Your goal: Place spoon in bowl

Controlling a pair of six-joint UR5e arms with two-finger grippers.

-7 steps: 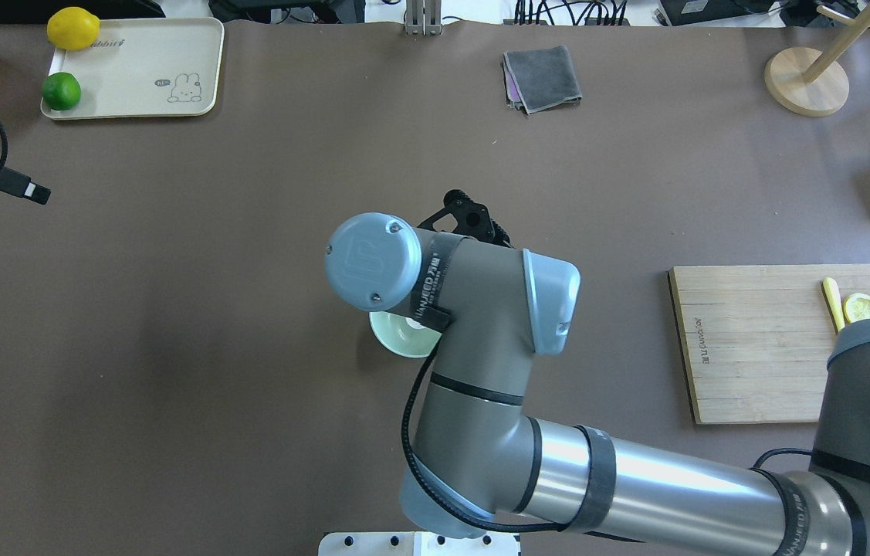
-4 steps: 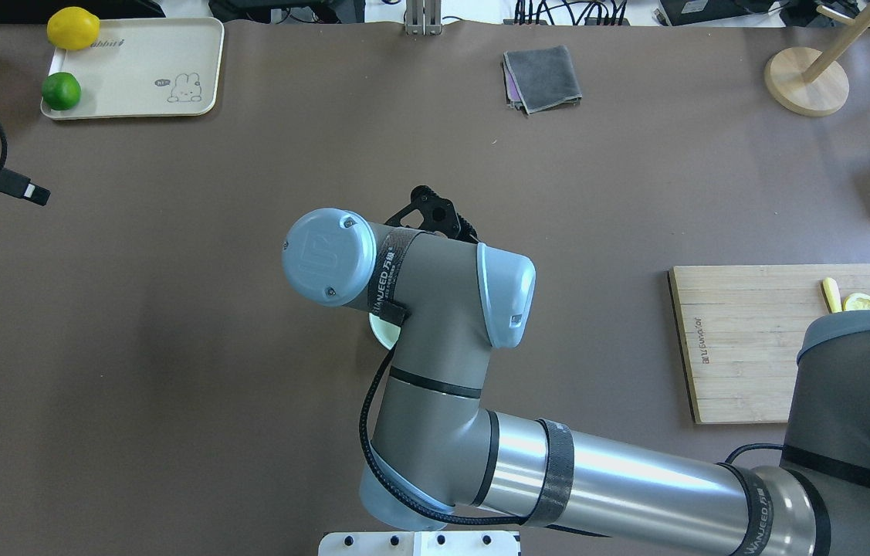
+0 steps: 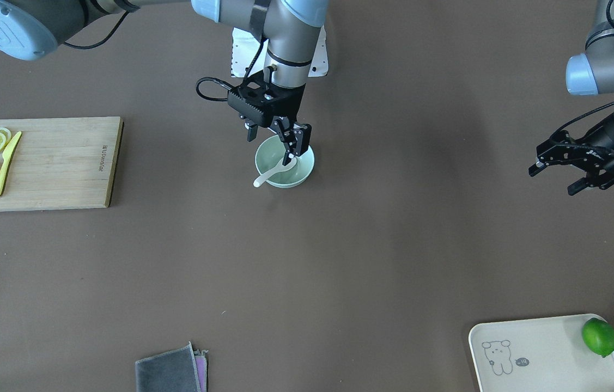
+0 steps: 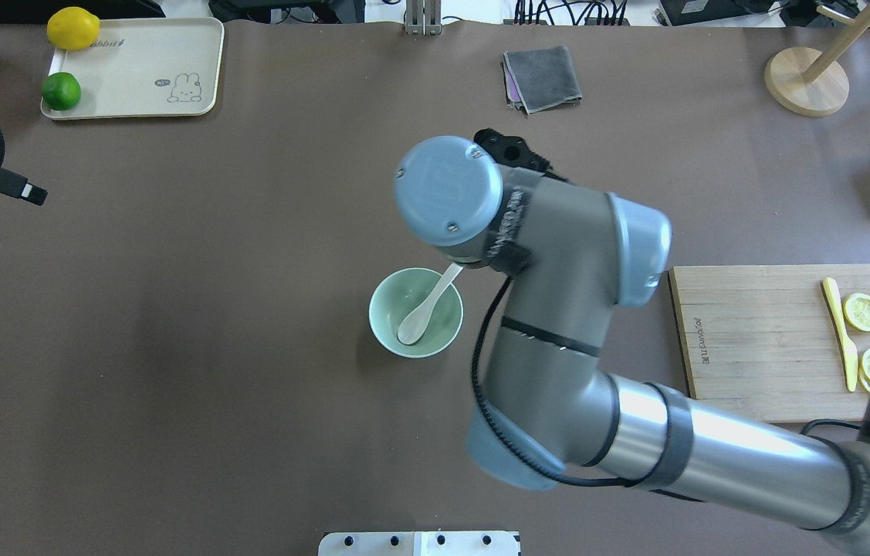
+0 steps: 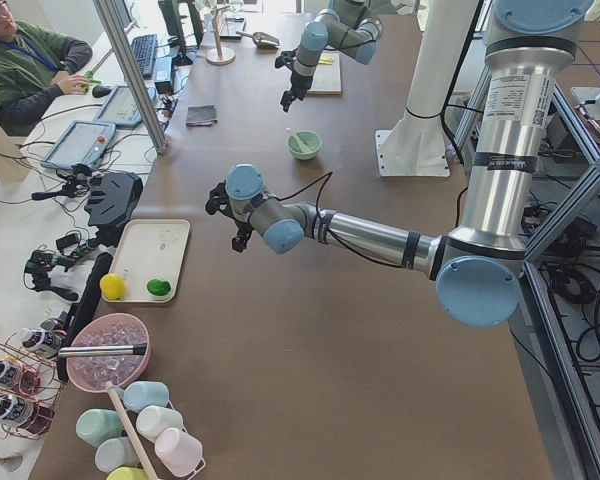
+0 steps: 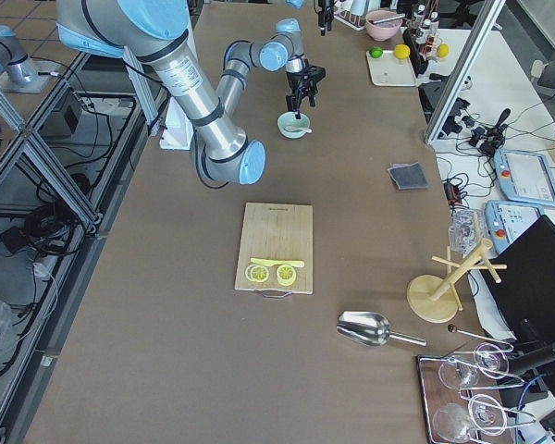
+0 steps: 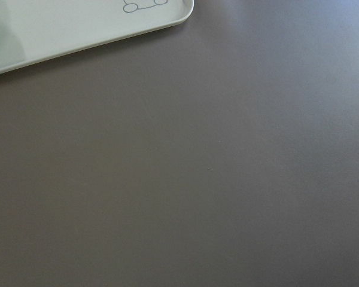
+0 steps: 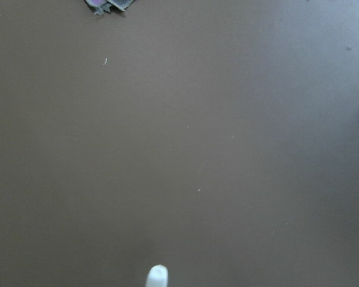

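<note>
Spoon (image 4: 425, 307) in bowl (image 4: 382, 332) beneath right tool (image 3: 268, 148)

place: robotics lab | cues: aluminium framing (image 5: 133, 72), operator (image 5: 25, 65), teach pendants (image 5: 80, 146)

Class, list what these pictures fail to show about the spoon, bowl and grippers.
Overhead view: the right arm's wrist hides most of the right gripper and the handle end of the spoon.
Front view: the right gripper's fingertip overlaps the spoon, hiding the gap between them.
Right wrist view: the bowl is out of frame; the bottom edge cuts a white tip.
</note>
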